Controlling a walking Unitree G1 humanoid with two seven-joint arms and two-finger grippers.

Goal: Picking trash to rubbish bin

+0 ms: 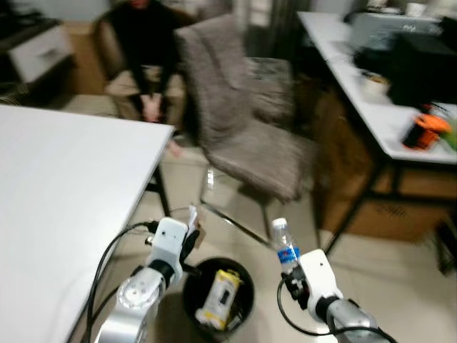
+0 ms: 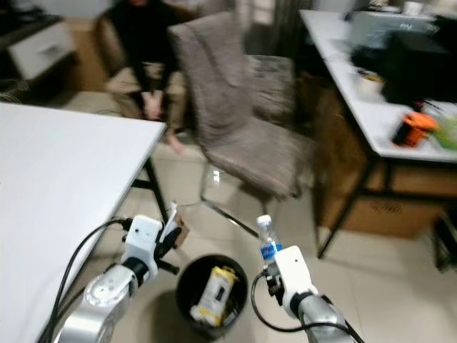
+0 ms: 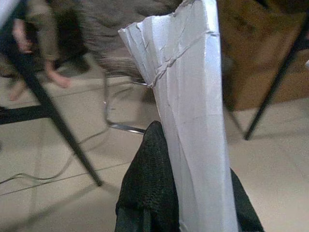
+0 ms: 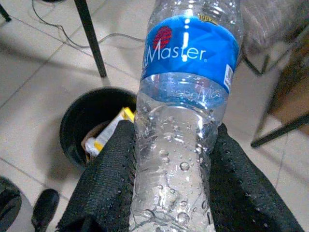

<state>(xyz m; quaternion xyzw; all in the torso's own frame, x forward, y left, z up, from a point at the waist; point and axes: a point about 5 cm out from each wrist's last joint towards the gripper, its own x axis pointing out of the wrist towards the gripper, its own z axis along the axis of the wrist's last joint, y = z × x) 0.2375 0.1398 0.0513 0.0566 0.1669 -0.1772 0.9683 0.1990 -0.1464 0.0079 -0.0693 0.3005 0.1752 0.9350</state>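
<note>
Two grippers hang above a black rubbish bin (image 1: 194,287) on the tiled floor, each with its jaws closed around a piece of trash. Nearest, the right gripper (image 4: 166,193) pinches a clear plastic water bottle (image 4: 186,111) with a blue label, its two black fingers (image 4: 108,188) pressed against the bottle's sides, holding it upright just to the right of the bin. The left gripper (image 3: 186,193) clamps a flat piece of white cardboard (image 3: 190,111) between its fingers, held just beyond the bin's left rim. Inside the bin lies a yellow and white carton (image 1: 218,298). Beside the left arm stands a white table (image 1: 57,193). Further back is a grey fabric chair (image 1: 243,121), a long white desk (image 1: 371,107) on the right, and a seated person (image 1: 146,50) in dark clothes.
</note>
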